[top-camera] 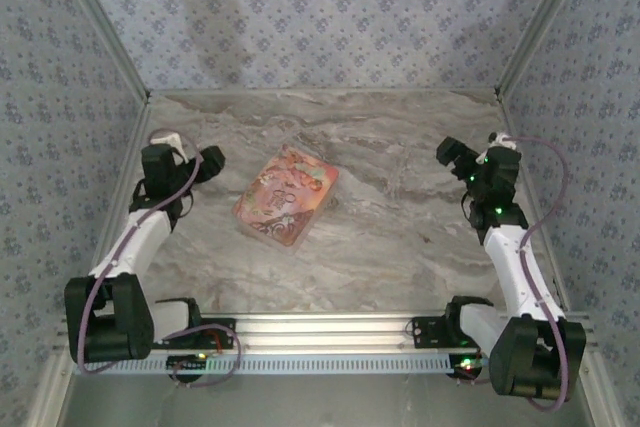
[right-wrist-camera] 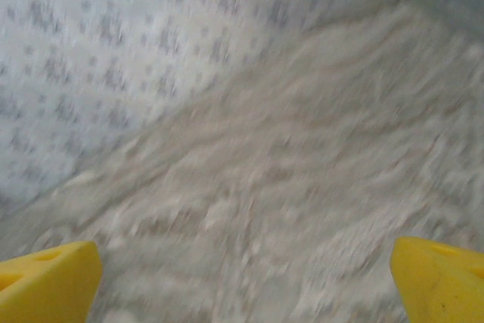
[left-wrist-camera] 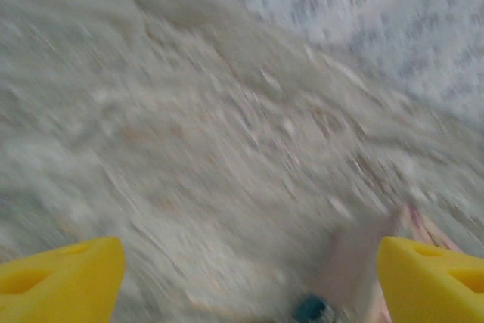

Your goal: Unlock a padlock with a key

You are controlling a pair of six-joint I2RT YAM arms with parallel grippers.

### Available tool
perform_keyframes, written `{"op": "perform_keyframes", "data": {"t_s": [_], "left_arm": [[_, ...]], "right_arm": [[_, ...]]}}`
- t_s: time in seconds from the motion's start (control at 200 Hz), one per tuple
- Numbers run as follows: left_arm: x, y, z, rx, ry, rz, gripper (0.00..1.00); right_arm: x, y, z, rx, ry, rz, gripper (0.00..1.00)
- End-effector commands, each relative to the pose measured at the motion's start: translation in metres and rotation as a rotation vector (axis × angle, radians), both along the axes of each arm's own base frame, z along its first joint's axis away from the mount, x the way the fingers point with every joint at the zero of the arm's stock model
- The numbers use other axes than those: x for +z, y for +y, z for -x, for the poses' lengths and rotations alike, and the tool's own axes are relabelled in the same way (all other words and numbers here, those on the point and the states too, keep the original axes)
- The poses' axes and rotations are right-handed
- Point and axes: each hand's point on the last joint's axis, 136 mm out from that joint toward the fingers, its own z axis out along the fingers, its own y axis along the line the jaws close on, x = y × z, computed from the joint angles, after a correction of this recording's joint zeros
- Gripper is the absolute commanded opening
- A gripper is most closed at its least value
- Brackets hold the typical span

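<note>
The left arm (top-camera: 135, 242) and right arm (top-camera: 515, 262) share white links between bulky black joints, a purple cable (top-camera: 567, 182) looping along each, with green lights (top-camera: 478, 209) on the right one; the left hand (left-wrist-camera: 249, 281) and right hand (right-wrist-camera: 246, 281) carry blunt yellow wedge fingers (left-wrist-camera: 64, 277)

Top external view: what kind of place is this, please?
Probably a small robot test booth, not a real room: patterned wallpaper walls close in a marble-look table, and the left arm and right arm are bolted to a metal rail at its near edge.
</note>
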Motion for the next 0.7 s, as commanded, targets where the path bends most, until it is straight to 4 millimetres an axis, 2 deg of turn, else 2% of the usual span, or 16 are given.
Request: {"op": "perform_keyframes", "data": {"t_s": [0.0, 0.16, 0.36, 0.505, 0.695], "left_arm": [[-0.015, -0.045, 0.033, -0.152, 0.134, 0.115, 0.85], [-0.034, -0.068, 0.056, -0.224, 0.204, 0.133, 0.84], [-0.056, -0.09, 0.085, -0.289, 0.264, 0.132, 0.83], [-0.055, -0.104, 0.095, -0.328, 0.253, 0.126, 0.83], [-0.049, -0.137, 0.105, -0.4, 0.236, 0.13, 0.82]], "right_arm": [[-0.023, 0.047, 0.024, 0.186, 0.17, -0.17, 0.98], [-0.035, 0.08, 0.039, 0.307, 0.213, -0.188, 0.94], [-0.054, 0.12, 0.046, 0.414, 0.326, -0.172, 0.89], [-0.068, 0.15, 0.046, 0.486, 0.388, -0.142, 0.87], [-0.08, 0.185, 0.037, 0.564, 0.472, -0.125, 0.86]]}}
